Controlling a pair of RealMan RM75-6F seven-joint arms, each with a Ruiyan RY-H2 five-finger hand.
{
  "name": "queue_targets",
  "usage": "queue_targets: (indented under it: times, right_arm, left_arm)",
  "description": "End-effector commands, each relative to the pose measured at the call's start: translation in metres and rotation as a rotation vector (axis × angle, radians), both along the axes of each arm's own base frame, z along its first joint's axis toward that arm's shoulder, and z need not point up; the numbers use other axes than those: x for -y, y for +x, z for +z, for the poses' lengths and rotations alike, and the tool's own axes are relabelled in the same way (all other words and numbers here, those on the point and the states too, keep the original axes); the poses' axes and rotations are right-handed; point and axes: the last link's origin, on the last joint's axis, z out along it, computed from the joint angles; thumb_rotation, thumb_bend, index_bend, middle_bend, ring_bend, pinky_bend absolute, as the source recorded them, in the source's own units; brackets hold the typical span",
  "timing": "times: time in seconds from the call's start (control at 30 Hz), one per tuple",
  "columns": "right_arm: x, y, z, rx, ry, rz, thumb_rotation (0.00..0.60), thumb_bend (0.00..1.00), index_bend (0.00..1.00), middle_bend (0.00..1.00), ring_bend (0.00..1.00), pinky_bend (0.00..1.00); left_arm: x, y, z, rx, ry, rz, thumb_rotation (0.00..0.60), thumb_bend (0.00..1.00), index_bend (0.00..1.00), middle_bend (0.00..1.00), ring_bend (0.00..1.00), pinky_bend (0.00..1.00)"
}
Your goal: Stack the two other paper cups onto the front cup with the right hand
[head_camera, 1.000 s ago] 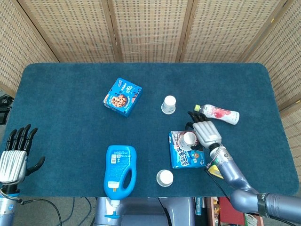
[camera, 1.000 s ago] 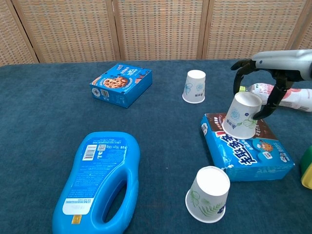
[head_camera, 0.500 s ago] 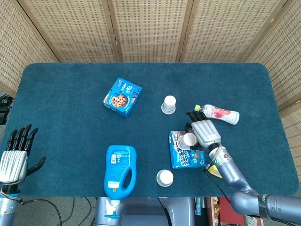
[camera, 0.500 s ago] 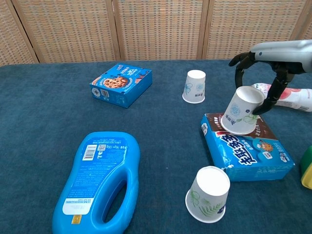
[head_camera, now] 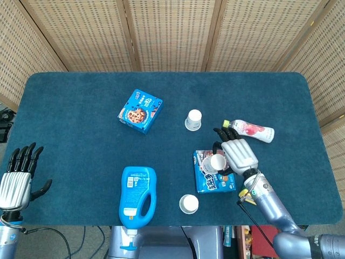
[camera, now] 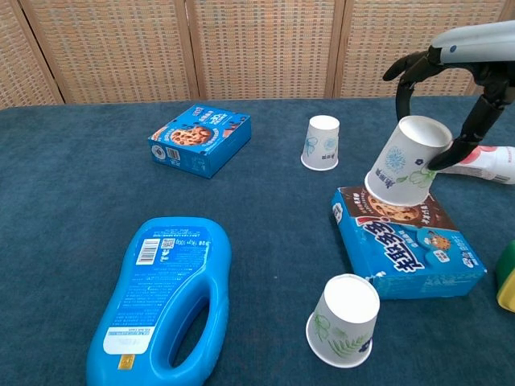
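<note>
My right hand (camera: 451, 88) (head_camera: 237, 152) grips an upside-down paper cup (camera: 406, 165) (head_camera: 218, 162) and holds it tilted just above the blue cookie box (camera: 410, 249) (head_camera: 213, 172). The front cup (camera: 344, 320) (head_camera: 189, 204) stands upside down near the table's front edge, below and left of the held cup. A third cup (camera: 322, 142) (head_camera: 193, 120) stands upside down further back. At the far left my left hand (head_camera: 19, 175) hovers with its fingers spread and nothing in it.
A large blue detergent bottle (camera: 161, 297) (head_camera: 137, 197) lies flat at front left. A second cookie box (camera: 199, 138) (head_camera: 140, 111) sits back left. A pink drink bottle (camera: 483, 161) (head_camera: 250, 129) lies behind my right hand. A yellow-green object (camera: 507, 281) shows at the right edge.
My right hand has lifted the cup off the cookie box and tilted it, rising in the chest view. The left hand has not moved.
</note>
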Motion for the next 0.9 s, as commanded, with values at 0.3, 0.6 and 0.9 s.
queue_targets:
  times: [0.3,0.6,0.9]
  right_arm:
    - [-0.041,0.013,0.003,0.06,0.045,0.063,0.6,0.13,0.52,0.14,0.0,0.02]
    - [-0.065,0.012,-0.003,0.113,0.078,0.095,0.6,0.13,0.52,0.14,0.0,0.02]
    - [-0.077,0.014,-0.002,0.148,0.096,0.109,0.6,0.13,0.52,0.14,0.0,0.02]
  left_arm:
    - [0.001,0.001,0.001,0.003,0.001,-0.003,0.6,0.27,0.0,0.0,0.0,0.0]
    - [0.0,0.001,0.0,0.004,0.002,-0.005,0.6,0.27,0.0,0.0,0.0,0.0]
    - [0.001,0.002,0.0,0.003,0.003,-0.008,0.6,0.27,0.0,0.0,0.0,0.0]
